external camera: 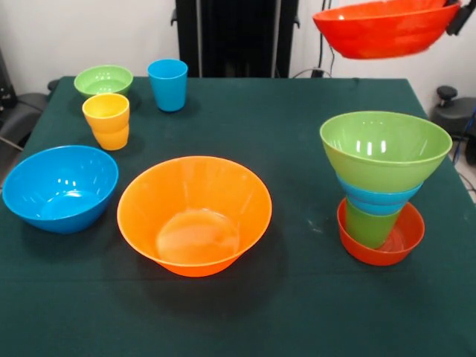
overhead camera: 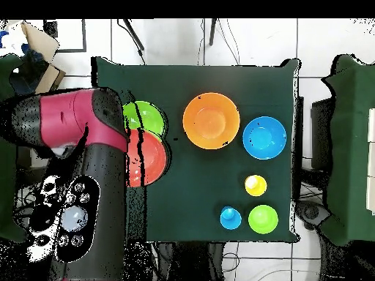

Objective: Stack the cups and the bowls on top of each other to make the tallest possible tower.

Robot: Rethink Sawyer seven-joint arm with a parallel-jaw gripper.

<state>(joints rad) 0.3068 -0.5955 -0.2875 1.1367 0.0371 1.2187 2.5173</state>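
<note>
A large red bowl [external camera: 379, 28] hangs in the air at the top right, above and a little behind the tower [external camera: 383, 186]. My gripper [external camera: 460, 18] is shut on the bowl's right rim, and only its dark tip shows. The tower has a small red-orange bowl [external camera: 381, 245] at the bottom, then an upright green cup [external camera: 370, 225], a blue bowl [external camera: 378, 199] and a wide green bowl [external camera: 385, 149] on top. From overhead, the red bowl [overhead camera: 150, 157] overlaps the tower's green bowl [overhead camera: 145, 117], and the arm [overhead camera: 95, 168] hides the gripper.
A large orange bowl [external camera: 195, 214] sits mid-table, with a blue bowl [external camera: 61, 187] to its left. Behind them stand a yellow-orange cup [external camera: 108, 120], a small green bowl [external camera: 103, 79] and a blue cup [external camera: 168, 84]. The tower stands near the table's right edge [external camera: 446, 178].
</note>
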